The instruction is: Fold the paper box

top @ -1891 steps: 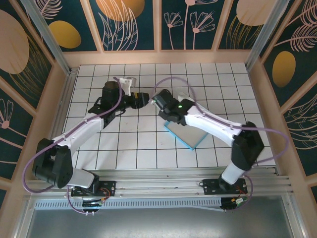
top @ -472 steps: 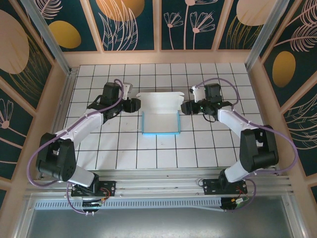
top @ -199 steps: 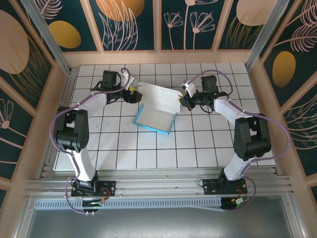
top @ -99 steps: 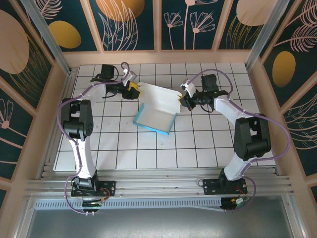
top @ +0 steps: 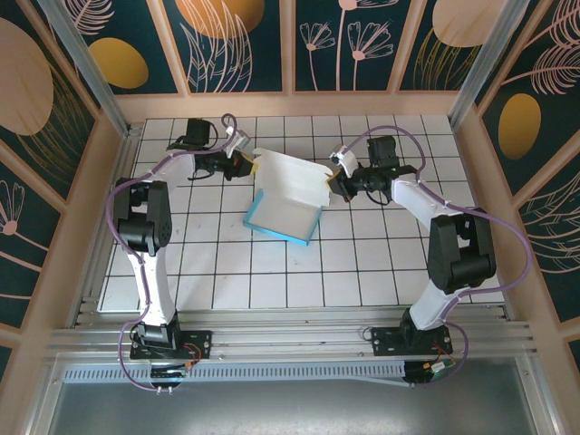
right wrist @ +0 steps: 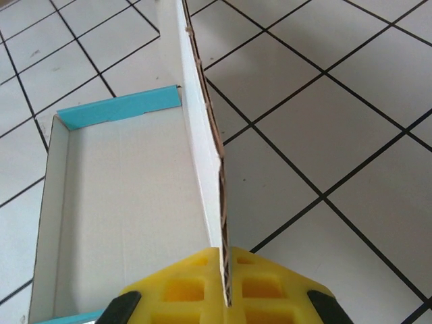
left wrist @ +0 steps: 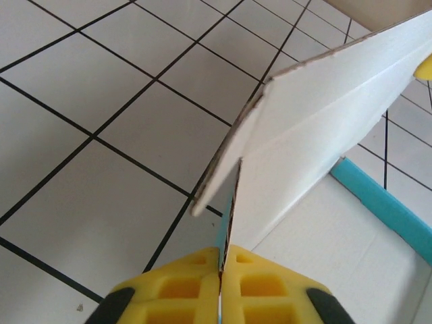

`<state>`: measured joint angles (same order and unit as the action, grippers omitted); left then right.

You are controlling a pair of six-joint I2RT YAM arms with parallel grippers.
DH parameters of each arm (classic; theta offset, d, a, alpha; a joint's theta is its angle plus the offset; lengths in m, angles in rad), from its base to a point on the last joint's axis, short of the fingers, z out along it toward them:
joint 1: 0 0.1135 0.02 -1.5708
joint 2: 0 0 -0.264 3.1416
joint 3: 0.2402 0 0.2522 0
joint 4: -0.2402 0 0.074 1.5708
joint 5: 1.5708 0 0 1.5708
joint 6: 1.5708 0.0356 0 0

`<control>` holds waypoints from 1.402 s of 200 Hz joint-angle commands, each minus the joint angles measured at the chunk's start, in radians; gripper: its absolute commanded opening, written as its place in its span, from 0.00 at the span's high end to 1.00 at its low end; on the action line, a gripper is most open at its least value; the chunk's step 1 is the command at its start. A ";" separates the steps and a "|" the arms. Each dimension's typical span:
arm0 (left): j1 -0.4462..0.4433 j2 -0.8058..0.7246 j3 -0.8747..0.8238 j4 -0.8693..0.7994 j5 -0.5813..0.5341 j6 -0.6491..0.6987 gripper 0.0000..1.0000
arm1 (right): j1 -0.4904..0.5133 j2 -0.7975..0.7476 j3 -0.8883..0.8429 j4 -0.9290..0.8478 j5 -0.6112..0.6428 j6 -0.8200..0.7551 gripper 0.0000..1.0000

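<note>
Left end effector (top: 248, 164) newly pinching paper box (top: 283, 216), right end effector (top: 333, 184) too

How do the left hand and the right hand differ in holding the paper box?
The left hand grips the paper box's raised white flap at its left end, the right hand at its right end. The left hand lies farther back than the right hand. Both are shut on that flap.

The turquoise-and-white cardboard paper box (top: 283, 219) lies on the white tiled table (top: 381, 272), a little behind its middle and turned askew. Its lid flap (top: 292, 177) stands up along the far side. The left gripper (top: 248, 165) pinches the flap's left end and the right gripper (top: 330, 185) its right end, with the box between them.
</note>
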<state>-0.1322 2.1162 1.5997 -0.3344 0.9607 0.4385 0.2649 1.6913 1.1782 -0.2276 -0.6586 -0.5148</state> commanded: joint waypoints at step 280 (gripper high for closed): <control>-0.335 -0.446 -0.823 0.996 -0.435 -0.968 1.00 | 0.308 -0.208 -0.407 0.589 0.731 0.738 0.98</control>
<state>-0.4046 1.6970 0.8021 0.5816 0.4244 -0.4667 0.5095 1.5204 0.7998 0.3080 0.1658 0.1265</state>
